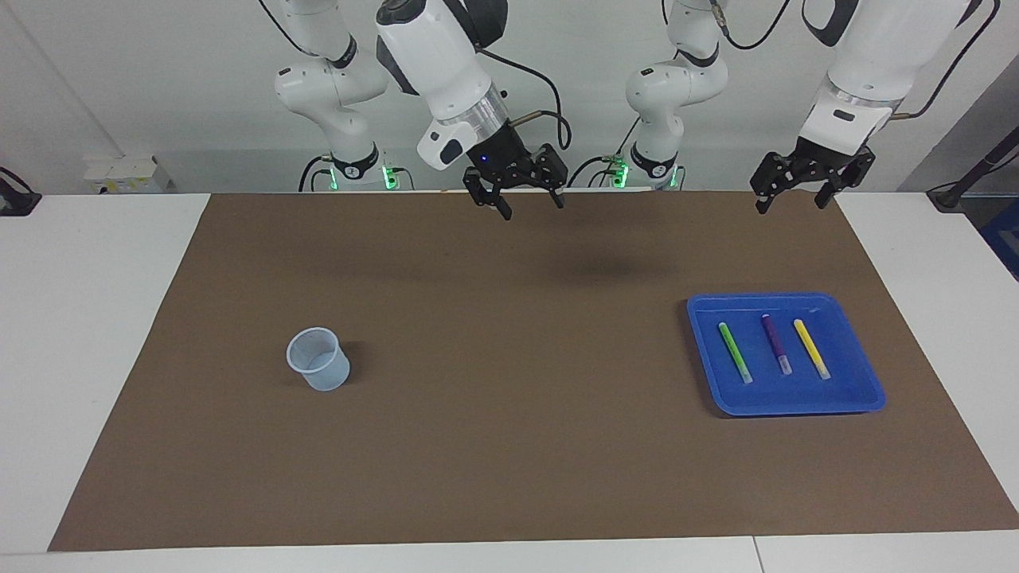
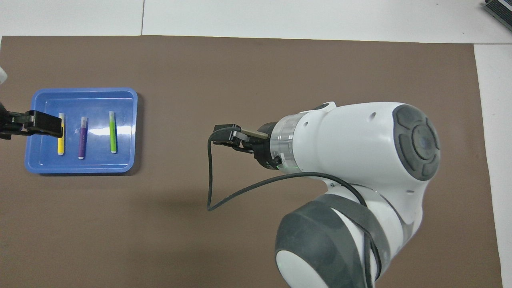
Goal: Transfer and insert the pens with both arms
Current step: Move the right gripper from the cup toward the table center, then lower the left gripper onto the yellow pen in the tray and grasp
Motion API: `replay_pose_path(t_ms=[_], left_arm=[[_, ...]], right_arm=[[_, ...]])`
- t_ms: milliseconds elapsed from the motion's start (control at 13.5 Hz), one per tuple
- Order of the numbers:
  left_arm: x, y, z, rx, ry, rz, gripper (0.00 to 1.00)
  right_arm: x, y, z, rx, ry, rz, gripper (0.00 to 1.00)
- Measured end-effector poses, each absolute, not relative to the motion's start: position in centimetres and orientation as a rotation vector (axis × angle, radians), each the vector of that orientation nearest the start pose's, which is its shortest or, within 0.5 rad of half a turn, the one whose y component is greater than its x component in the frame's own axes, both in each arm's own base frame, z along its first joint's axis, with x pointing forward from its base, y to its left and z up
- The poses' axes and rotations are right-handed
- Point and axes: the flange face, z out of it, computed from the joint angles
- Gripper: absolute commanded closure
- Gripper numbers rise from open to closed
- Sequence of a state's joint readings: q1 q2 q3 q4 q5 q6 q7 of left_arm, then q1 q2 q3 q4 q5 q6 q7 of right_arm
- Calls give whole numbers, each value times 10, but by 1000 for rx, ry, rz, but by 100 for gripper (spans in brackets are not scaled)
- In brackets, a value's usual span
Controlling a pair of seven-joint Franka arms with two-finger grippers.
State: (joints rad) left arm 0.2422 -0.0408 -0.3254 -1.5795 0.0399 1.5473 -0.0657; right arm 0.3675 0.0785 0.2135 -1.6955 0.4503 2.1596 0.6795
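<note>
Both jaws stand apart and hold nothing. On the left gripper (image 1: 800, 196) the fingers are spread wide; it hangs high in the air over the blue tray on the brown mat (image 1: 509, 446). The right gripper (image 1: 517, 195) is open in the same way and empty, and it hangs over the middle of the mat.

Three pens lie flat in a blue tray (image 1: 856, 398), which sits on the mat toward the left arm's end, about halfway between the robots' edge and the outer edge. They lie side by side, almost parallel, apart from each other: the light green pen (image 1: 735, 352), the purple pen (image 1: 775, 344) in the middle, and the yellow pen (image 1: 811, 348) nearest to the table's end.

A pale translucent cup (image 1: 318, 360) stands upright on the mat toward the right arm's end, well apart from the tray.
</note>
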Motion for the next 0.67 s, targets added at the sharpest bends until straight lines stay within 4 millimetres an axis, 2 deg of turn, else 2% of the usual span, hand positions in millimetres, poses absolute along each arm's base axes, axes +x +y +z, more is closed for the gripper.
replay_pose_path(t_ms=[445,520,668], left_arm=[[537,-42,639,-3088,34,-1,0],[536,-35,636,-3086,42,10,0],[530,-5,622,-3087,-9,53,0]], right_arm=[[499,386,576,-2528,305,-79,0],[498,388,576,-2528,301,-77,0],[498,388,576,-2528,300,-77,0]])
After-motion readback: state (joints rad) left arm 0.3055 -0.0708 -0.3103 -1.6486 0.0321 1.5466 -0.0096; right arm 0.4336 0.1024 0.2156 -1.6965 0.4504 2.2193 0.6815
